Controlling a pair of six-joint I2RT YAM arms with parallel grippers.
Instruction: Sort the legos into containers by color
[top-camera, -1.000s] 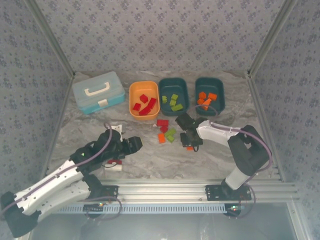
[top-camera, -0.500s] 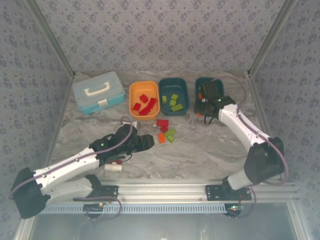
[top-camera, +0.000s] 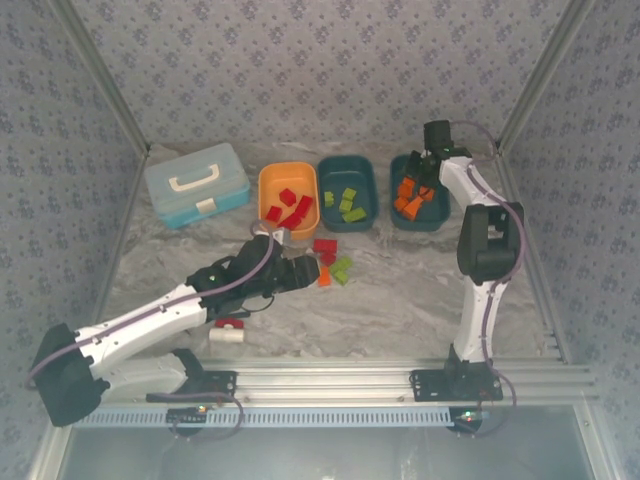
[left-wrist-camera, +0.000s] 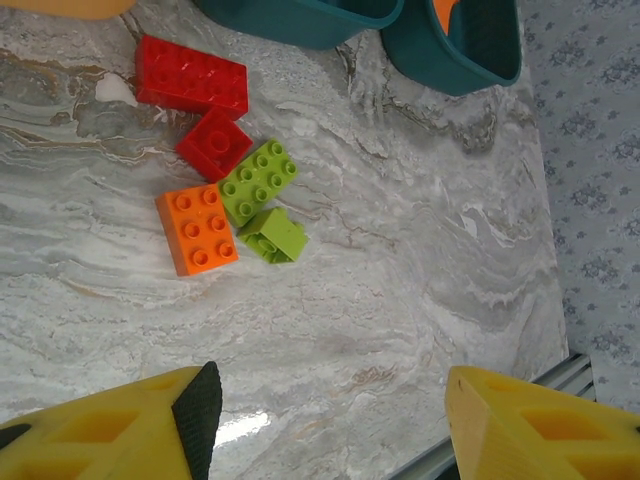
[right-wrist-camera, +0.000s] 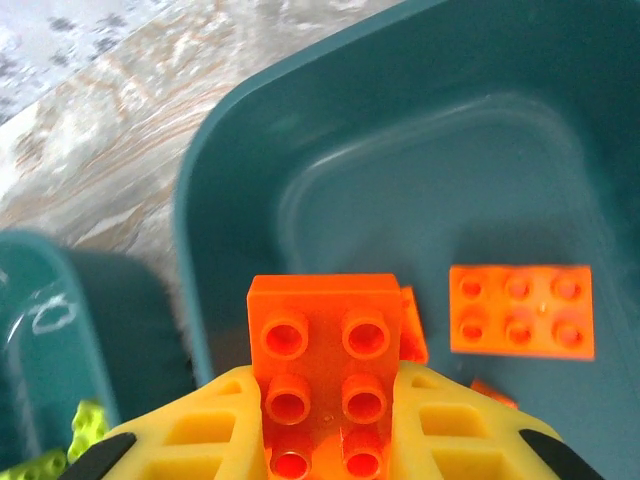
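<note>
My right gripper (top-camera: 420, 175) hangs over the right teal container (top-camera: 443, 205), shut on an orange lego (right-wrist-camera: 325, 365) that sticks out, studs up, between its yellow fingers (right-wrist-camera: 200, 440). More orange legos (right-wrist-camera: 520, 310) lie inside that tub (right-wrist-camera: 200, 230). The middle teal container (top-camera: 332, 212) holds green legos (top-camera: 348, 203). The orange container (top-camera: 265, 195) holds red ones (top-camera: 290, 210). On the table a loose cluster lies: two red legos (left-wrist-camera: 192, 85), two green (left-wrist-camera: 258, 181) and one orange (left-wrist-camera: 198, 228). My left gripper (top-camera: 303, 272) stands open just short of the cluster (top-camera: 330, 262), nothing between its fingers (left-wrist-camera: 195, 415).
A light blue case (top-camera: 197, 183) with a white handle sits at the back left. A red-handled tool with a white cylinder (top-camera: 228, 328) lies under the left arm. The metal rail (top-camera: 330, 372) runs along the near table edge, and patterned walls close in on three sides.
My right arm swung from the table's middle back to the right teal tub, carrying the orange lego. My left arm stretched forward and right toward the loose cluster.
</note>
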